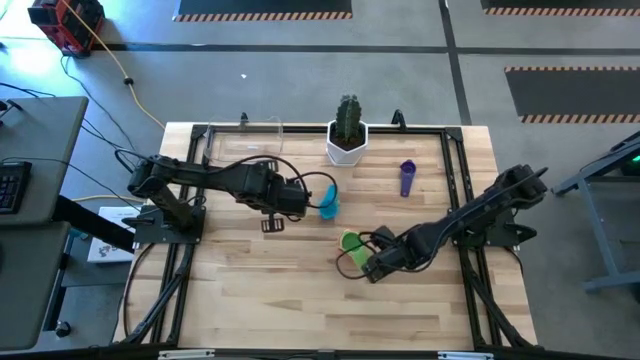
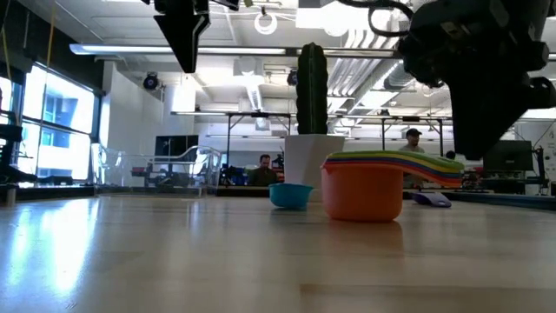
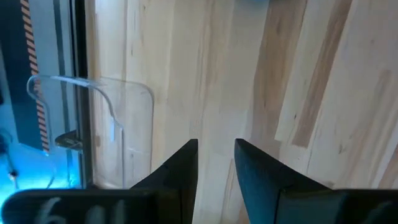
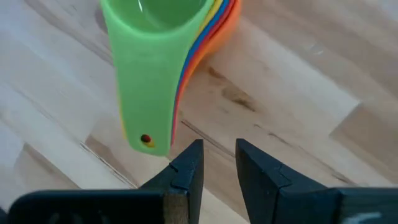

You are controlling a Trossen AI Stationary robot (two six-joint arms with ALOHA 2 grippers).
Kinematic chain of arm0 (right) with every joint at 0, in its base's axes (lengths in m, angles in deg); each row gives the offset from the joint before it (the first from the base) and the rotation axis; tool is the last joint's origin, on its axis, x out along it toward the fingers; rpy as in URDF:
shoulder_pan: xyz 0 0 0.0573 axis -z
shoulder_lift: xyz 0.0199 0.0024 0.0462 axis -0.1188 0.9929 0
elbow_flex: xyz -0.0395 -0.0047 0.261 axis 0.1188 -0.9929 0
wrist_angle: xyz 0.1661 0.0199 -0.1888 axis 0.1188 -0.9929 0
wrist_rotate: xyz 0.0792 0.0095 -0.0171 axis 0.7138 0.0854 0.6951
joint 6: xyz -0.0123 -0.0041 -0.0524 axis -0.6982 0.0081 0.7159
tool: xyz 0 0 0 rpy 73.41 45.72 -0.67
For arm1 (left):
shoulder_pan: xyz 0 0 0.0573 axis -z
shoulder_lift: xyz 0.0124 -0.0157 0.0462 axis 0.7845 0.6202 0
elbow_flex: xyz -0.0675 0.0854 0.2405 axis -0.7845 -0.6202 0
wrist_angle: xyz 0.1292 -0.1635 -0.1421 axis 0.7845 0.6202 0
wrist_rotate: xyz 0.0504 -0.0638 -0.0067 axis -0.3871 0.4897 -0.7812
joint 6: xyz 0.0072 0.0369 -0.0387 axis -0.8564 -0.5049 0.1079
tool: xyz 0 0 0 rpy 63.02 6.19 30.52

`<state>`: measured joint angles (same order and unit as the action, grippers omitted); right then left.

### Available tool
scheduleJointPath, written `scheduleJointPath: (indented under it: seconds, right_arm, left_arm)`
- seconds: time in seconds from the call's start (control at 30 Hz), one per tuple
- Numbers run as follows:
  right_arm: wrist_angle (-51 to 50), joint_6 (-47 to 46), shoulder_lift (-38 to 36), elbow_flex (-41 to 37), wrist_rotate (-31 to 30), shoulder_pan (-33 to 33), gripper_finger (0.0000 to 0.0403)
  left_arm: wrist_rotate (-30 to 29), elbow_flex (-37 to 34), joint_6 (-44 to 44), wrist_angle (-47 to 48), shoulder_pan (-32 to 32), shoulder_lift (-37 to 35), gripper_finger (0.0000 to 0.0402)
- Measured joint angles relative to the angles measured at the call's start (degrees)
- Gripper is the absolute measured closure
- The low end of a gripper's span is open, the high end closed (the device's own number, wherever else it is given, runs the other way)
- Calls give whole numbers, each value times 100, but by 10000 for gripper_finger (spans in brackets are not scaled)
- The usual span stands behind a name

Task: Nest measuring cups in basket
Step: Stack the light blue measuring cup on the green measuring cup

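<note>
Measuring cups are mostly nested in a stack (image 1: 351, 242) with green on top (orange on the bottom), low centre of the high view. Light blue cup (image 1: 330, 207) sits alone near centre, purple cup (image 1: 407, 177) upper right. Basket (image 1: 243, 136) is upper left. Right gripper (image 4: 219, 163) sits just off the green handle, fingers narrow and empty. Left gripper (image 3: 216, 163) is the same, beside the blue cup.

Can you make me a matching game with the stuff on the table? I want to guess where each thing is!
Things:
1. purple cup
2. light blue cup
3. cup stack
4. cactus

Places:
A. in a white pot at the back edge
B. next to the left gripper
C. in front of the right gripper
D. alone, right of the cactus pot

Pairs: 1-D, 2-B, 3-C, 4-A
</note>
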<state>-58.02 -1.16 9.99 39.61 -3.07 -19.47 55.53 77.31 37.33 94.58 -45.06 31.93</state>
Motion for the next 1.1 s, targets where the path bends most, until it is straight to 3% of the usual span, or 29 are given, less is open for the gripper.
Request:
scheduleJointPath:
  seconds: [0.37,0.6,0.8,1.1]
  right_arm:
    - [-1129,52,-1369,0,-736,573,320]
    - [-1673,583,-2019,2,-1001,1221,320]
    - [-1762,1195,-2223,2,-1374,1921,320]
    - [-1757,2058,-2180,0,-1338,3181,305]
  left_arm:
    - [-4,-55,75,67,0,-142,305]
    - [37,-964,55,-725,-148,-934,305]
    - [95,-1630,228,-984,-391,-1618,305]
    - [-4,-2318,0,-1010,-1030,-2305,305]
